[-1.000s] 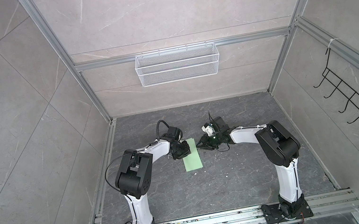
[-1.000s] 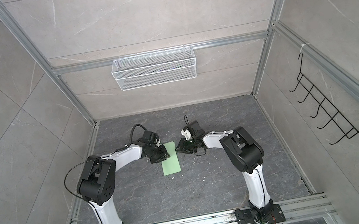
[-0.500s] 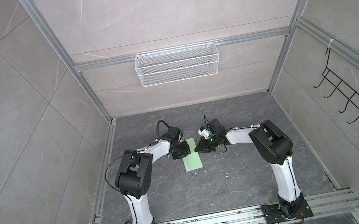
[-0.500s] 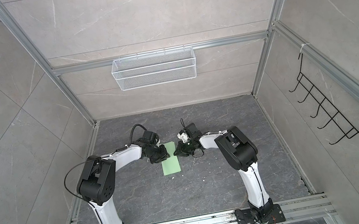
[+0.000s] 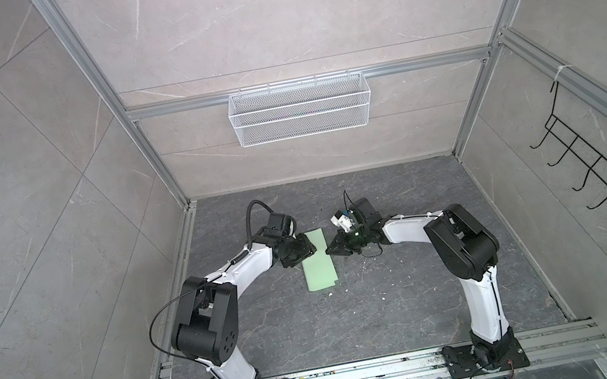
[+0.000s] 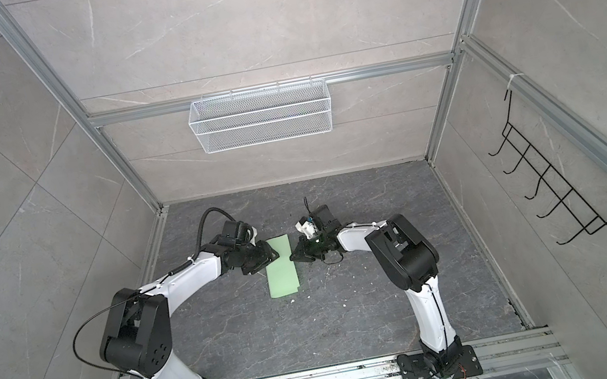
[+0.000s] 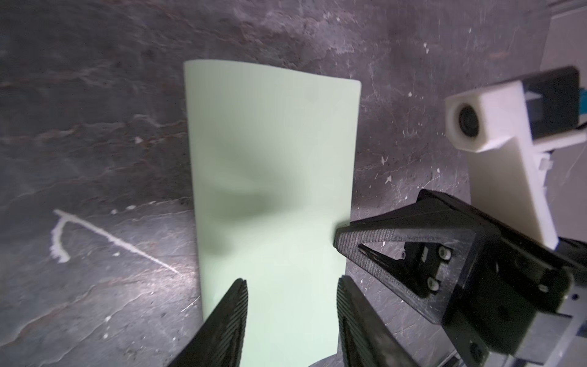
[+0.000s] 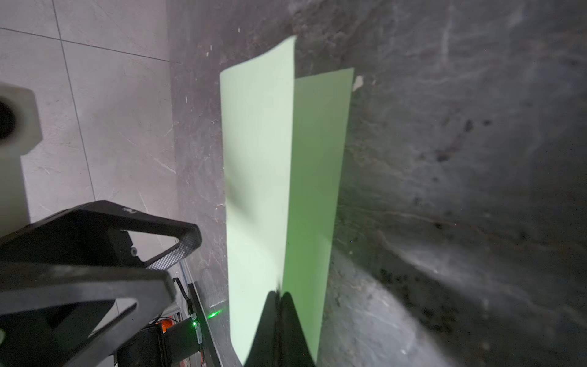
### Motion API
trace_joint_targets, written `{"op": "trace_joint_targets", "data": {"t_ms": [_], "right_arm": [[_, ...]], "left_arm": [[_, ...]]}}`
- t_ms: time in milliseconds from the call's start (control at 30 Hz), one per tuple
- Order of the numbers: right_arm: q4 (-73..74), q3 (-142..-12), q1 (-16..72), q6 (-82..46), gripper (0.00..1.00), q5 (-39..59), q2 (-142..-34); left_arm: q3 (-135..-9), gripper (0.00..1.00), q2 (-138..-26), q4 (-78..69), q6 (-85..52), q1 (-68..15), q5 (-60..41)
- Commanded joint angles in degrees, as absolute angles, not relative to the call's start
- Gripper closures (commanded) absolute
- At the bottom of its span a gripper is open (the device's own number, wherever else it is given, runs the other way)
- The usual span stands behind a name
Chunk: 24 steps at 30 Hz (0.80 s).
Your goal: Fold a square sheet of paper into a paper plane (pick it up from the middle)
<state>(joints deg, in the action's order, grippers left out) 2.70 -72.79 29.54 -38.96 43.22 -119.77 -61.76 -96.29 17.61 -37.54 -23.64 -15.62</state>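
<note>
The square sheet of paper (image 5: 319, 265) (image 6: 282, 272) is pale green and lies on the dark floor, folded to a long rectangle. No paper plane is in view. My left gripper (image 5: 306, 253) (image 7: 290, 286) is open over the sheet's (image 7: 270, 159) left side, one finger on each side of its width. My right gripper (image 5: 330, 250) (image 8: 281, 294) is shut on the free right edge of the upper layer (image 8: 257, 159). That layer stands lifted off the lower one. In the left wrist view the right gripper's tip (image 7: 338, 235) meets the paper's edge.
A white wire basket (image 5: 299, 109) hangs on the back wall and a black hook rack (image 5: 604, 184) on the right wall. An aluminium rail (image 5: 368, 373) carries both arm bases at the front. Small white flecks (image 5: 330, 292) dot the floor near the paper.
My right gripper has moved left to the paper's right edge and shut there. The left gripper has opened wider over the sheet. The paper has shifted a little to the left.
</note>
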Motion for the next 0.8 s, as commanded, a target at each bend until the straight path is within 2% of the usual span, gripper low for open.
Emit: {"op": "trace_joint_targets", "data": {"t_ms": [0,167,367,600,767], "right_arm": [[2.7,-74.3,30.3,-39.0,1.00,44.1,-119.6],[0.0,-76.8,30.9,-38.7,1.00,42.6,-121.6],[-4.2,-80.1,31.4,-37.6,1.00,40.6,-124.2],[-5.6,-81.1,31.5,-37.8,1.00,39.7,-126.1],[-6.1,-81.4,31.6,-38.4,1.00,39.2,-127.1]], "left_arm": [[-59.9,0.45,-94.6,16.9,-38.1,-22.2,-13.6],[-60.4,0.39,-97.1,18.5,-37.1,-21.7,-12.9],[-62.6,0.39,-102.0,20.5,-36.6,-21.6,-14.0],[-64.6,0.44,-105.0,23.1,-35.4,-21.7,-12.7],[-65.7,0.52,-106.8,24.7,-34.7,-21.7,-12.6]]}}
